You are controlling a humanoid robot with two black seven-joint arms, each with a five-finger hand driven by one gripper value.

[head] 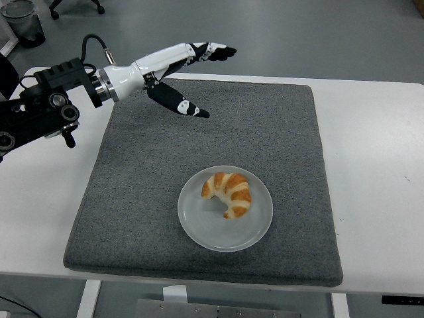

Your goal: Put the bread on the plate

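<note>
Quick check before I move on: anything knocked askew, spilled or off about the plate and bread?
Nothing stands out. The croissant lies whole inside the plate, clear of the rim, and the plate sits flat on the grey mat. No crumbs or spills show. The left hand is open, raised over the mat's far left corner.

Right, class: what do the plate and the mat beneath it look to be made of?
Plate: probably frosted plastic or glass, since it looks pale, matte and slightly translucent, with no glare. Mat: likely felt or carpet-like fabric, judging by its grey, speckled, fuzzy texture.
</note>
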